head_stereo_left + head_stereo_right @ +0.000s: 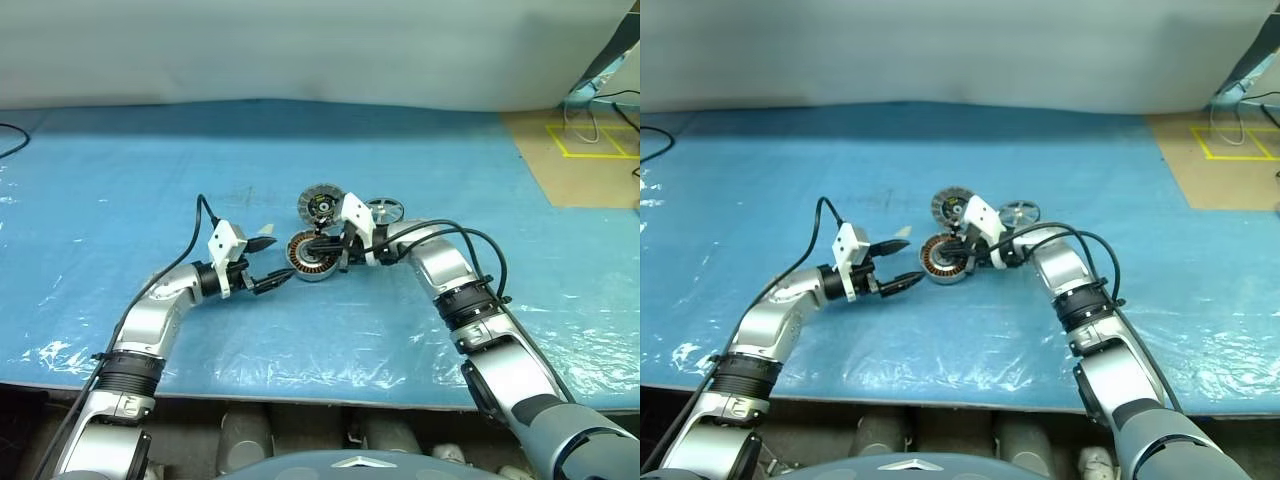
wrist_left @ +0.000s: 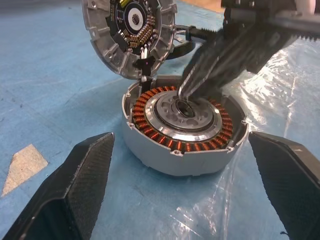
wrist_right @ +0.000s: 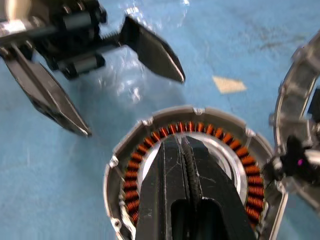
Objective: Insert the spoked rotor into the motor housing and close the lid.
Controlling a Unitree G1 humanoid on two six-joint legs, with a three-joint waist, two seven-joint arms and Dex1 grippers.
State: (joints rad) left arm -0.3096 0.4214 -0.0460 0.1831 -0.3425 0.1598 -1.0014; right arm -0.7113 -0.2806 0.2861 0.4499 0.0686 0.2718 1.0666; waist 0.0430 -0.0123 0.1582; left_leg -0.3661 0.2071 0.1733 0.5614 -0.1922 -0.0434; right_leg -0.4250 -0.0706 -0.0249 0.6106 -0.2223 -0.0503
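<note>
The motor housing (image 1: 310, 257), a silver puck with copper windings, lies open-side up on the blue sheet. The lid (image 1: 320, 205) stands on edge at its far rim, with its dark circuit face (image 2: 131, 25) turned towards the housing. The spoked rotor (image 1: 384, 210) lies flat just right of the lid. My right gripper (image 3: 182, 141) is shut with nothing in it, and its tips rest at the housing's dark centre (image 2: 185, 107). My left gripper (image 1: 280, 260) is open just left of the housing, both fingers pointing towards it and apart from it.
A blue plastic-covered mat (image 1: 150, 170) spans the table. A small tan tape scrap (image 1: 262, 230) lies near the left gripper. Brown floor with yellow tape (image 1: 585, 140) and cables is at the far right. A pale wall closes the back.
</note>
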